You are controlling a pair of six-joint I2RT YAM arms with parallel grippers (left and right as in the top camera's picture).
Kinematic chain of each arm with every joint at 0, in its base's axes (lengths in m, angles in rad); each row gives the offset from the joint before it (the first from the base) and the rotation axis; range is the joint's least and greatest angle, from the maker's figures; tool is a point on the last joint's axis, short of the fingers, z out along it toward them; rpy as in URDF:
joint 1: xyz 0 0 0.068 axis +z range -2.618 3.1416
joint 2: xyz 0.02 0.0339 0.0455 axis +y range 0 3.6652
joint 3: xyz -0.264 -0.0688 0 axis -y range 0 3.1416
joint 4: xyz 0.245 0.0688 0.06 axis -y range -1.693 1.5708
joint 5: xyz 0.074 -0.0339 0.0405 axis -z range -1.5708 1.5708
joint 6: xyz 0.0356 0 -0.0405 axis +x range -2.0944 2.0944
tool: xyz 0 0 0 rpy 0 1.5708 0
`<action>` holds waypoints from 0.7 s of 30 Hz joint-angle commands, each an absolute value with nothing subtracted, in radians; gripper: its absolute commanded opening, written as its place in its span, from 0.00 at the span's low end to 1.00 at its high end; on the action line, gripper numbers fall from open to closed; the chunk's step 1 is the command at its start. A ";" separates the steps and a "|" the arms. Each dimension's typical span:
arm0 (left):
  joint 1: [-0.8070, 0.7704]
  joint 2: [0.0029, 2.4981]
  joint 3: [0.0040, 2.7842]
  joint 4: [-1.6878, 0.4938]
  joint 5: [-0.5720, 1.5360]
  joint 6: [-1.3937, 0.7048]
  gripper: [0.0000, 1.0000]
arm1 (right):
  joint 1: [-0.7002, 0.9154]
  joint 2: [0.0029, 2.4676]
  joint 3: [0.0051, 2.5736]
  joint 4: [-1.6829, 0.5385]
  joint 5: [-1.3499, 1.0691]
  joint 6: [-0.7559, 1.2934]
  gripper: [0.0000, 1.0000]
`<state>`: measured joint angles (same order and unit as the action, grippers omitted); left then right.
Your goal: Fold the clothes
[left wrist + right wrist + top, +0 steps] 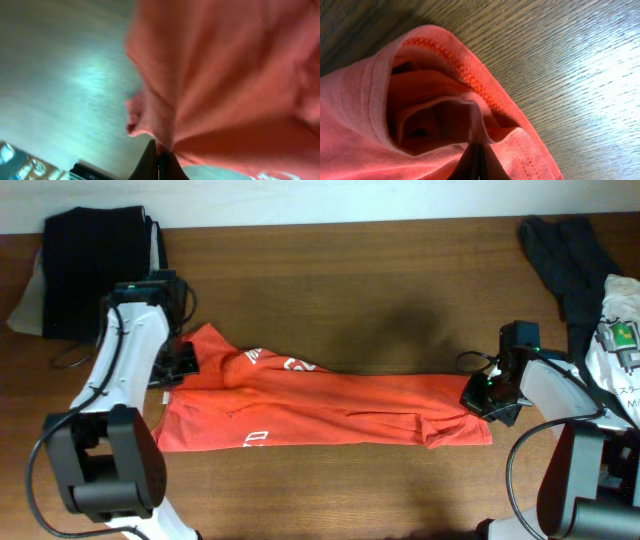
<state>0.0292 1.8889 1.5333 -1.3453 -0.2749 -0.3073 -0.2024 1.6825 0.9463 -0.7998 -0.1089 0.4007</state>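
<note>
The left end effector (181, 363) is pinched shut on a bunch of cloth at its end of the T-shirt (330, 408). The right end effector (477, 161) is likewise clamped on a stitched hem at the far end. The shirt lies in a long crumpled band across the worktop (350, 290) between them. I'd say the fold is only gripped, not made. Next, both should lift together and carry the cloth over evenly.

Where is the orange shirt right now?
Overhead, the orange T-shirt lies stretched across the middle of the table, between the left hand and the right hand, each pinching one end.
</note>
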 commanded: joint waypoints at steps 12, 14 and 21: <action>0.226 1.877 1.473 -1.364 -0.265 -0.395 0.01 | -0.205 1.691 1.042 -0.817 -0.041 0.453 0.04; 0.223 1.877 1.473 -1.373 -0.266 -0.395 0.11 | -0.205 1.691 1.076 -0.848 -0.041 0.452 0.04; 0.226 1.877 1.480 -1.344 -0.200 -0.323 1.00 | -0.225 1.691 1.230 -0.978 -0.041 0.396 1.00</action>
